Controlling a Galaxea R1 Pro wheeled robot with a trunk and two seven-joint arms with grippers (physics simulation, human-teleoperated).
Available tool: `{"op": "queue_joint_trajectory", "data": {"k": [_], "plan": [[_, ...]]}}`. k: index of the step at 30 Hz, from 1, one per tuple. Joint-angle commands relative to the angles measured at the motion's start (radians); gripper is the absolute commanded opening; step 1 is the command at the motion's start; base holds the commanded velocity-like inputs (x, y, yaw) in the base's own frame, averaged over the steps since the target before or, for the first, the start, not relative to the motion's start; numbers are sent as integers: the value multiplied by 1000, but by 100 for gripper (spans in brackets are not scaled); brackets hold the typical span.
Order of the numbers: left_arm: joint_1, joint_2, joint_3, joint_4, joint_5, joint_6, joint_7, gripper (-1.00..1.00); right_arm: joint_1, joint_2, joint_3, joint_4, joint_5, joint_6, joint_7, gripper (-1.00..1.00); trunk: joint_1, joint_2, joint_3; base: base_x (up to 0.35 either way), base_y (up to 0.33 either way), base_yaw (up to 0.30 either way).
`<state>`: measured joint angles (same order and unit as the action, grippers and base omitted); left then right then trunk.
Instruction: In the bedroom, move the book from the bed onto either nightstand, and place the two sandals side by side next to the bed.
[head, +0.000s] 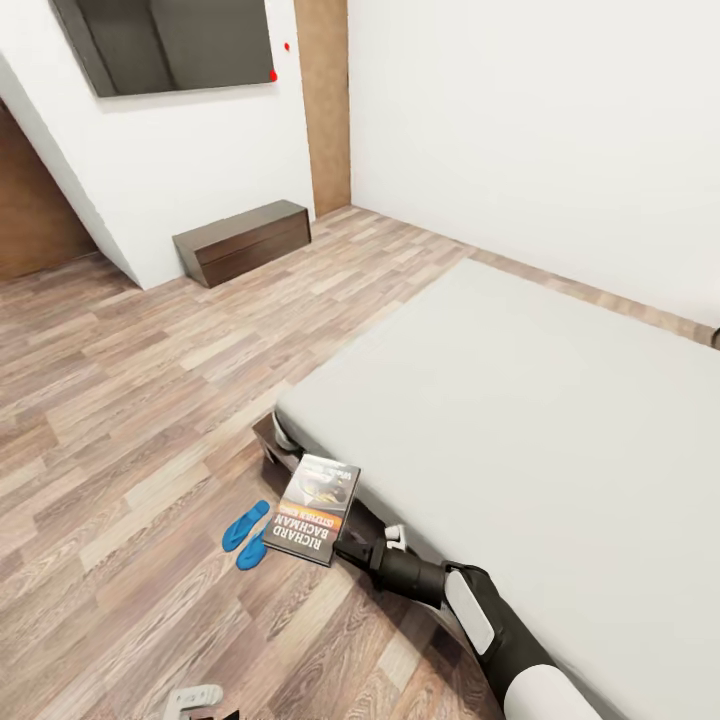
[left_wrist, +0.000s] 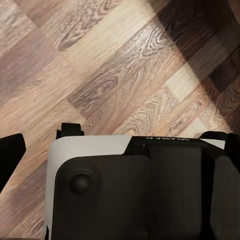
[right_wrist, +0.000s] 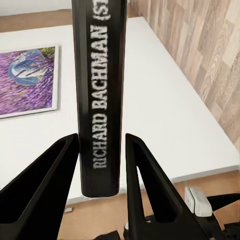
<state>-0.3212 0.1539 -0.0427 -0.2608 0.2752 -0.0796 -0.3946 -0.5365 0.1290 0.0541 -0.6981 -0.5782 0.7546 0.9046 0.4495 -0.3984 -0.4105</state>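
My right gripper (head: 343, 537) is shut on the book (head: 318, 508), a thin dark paperback lettered "RICHARD BACHMAN", and holds it over the floor at the bed's near corner. In the right wrist view the book's spine (right_wrist: 100, 95) stands clamped between the two black fingers (right_wrist: 50, 170). Two bright blue sandals (head: 245, 527) lie close together on the floor just left of the book, beside the bed (head: 520, 420). Low at the front, my left gripper (head: 195, 697) hangs over bare floor, its fingers (left_wrist: 11, 152) spread wide apart. The nightstand is out of view.
A long low dark cabinet (head: 243, 240) stands against the far white wall under a black screen (head: 170, 40). A brown door strip (head: 322, 100) is in the corner. Wood-plank floor (head: 130, 400) stretches left of the bed. A purple picture (right_wrist: 27, 80) hangs on a white wall.
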Motion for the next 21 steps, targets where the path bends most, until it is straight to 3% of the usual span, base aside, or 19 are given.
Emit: {"op": "queue_joint_trajectory", "data": {"k": [1, 21], "plan": [[-1, 0, -5, 2, 7, -3, -3, 100, 0, 0, 1, -1, -9, 8, -1, -100, 0, -2, -1, 0, 0, 292], [-1, -1, -6, 2, 5, -4, -5, 100, 0, 0, 1, -3, -8, 6, -3, -100, 0, -2, -1, 0, 0, 292]]}}
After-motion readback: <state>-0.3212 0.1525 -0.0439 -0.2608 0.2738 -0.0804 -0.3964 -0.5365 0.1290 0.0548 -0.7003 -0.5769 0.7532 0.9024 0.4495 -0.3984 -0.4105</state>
